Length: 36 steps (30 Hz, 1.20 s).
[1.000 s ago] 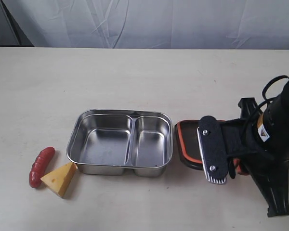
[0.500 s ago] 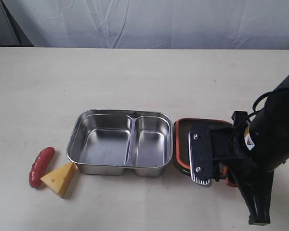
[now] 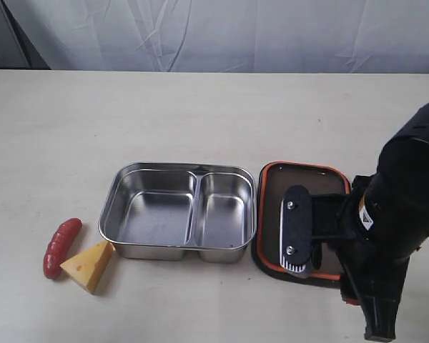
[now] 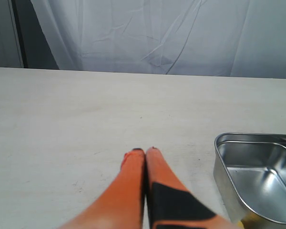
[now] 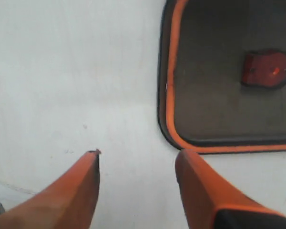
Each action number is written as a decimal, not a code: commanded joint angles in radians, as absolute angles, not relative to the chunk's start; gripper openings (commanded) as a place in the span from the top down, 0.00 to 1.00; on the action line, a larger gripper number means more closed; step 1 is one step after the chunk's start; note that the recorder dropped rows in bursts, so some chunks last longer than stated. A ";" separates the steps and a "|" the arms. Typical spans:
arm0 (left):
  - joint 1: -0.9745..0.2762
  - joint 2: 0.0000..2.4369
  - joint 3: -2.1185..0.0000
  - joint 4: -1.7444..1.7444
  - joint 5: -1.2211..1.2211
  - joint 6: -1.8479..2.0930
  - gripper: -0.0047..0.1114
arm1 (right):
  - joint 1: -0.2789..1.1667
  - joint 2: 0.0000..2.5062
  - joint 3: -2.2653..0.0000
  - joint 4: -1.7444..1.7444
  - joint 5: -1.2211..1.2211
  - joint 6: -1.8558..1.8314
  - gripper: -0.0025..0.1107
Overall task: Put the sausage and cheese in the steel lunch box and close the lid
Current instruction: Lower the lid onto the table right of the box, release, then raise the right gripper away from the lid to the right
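The lid point(image 3: 304, 179), held tilted above the table point(image 3: 200, 114) a second ago, now lies flat with its orange seal up, just right of the steel lunch box point(image 3: 175, 251). The right gripper point(image 5: 138, 155) has let go, its jaws half open by the lid's edge.

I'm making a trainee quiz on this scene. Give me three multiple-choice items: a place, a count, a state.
1. Where is the lid, in the exterior view, relative to the box? A on it; B on the table right of it; C left of it.
2. How many foods are in the box? A none; B one; C two.
3. The right hand is: A shut on the lid; B shut, empty; C open, empty.
Answers: B, lid lies beside the box; A, sausage and cheese lie on the table; C, its fingers stand apart.
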<state>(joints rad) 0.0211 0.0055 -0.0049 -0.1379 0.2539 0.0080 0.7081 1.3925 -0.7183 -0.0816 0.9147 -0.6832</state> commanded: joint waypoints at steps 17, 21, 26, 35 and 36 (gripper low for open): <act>0.018 0.000 0.000 -0.137 0.239 0.008 0.96 | 0.710 1.162 -0.745 0.429 0.571 -0.327 0.99; 0.018 0.000 0.000 -0.137 0.239 0.008 0.96 | 0.710 1.183 -0.854 0.505 0.699 -0.447 0.72; 0.018 0.000 0.000 -0.137 0.239 0.008 0.96 | 0.710 1.279 -0.999 0.550 0.717 -0.465 0.52; 0.018 0.000 0.000 -0.137 0.239 0.008 0.96 | 0.710 1.392 -1.085 0.485 0.663 -0.504 0.57; 0.018 0.000 0.000 -0.137 0.239 0.008 0.96 | 0.710 1.377 -1.085 0.480 0.610 -0.501 0.61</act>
